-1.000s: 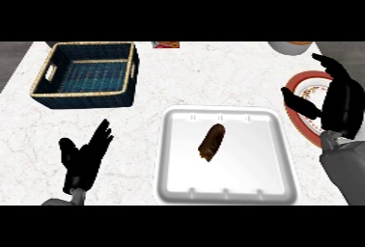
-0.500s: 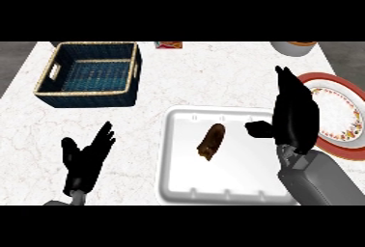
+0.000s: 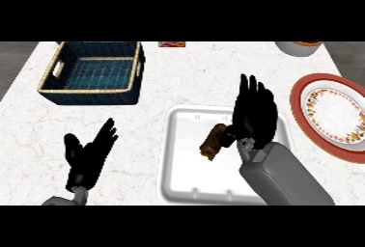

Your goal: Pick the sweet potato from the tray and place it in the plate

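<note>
Head view: sweet potato [image 3: 212,143] lies near-upright in the tray [image 3: 178,169], right hand [image 3: 251,113] fingers straight beside it, holding nothing.

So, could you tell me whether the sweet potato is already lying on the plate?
No, the sweet potato lies in the white tray, beside the right hand, while the plate holds nothing.

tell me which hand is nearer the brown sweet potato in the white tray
Right. The right hand is over the white tray, right beside the brown sweet potato, thumb against it. The left hand rests open on the counter, well left of the tray.
</note>
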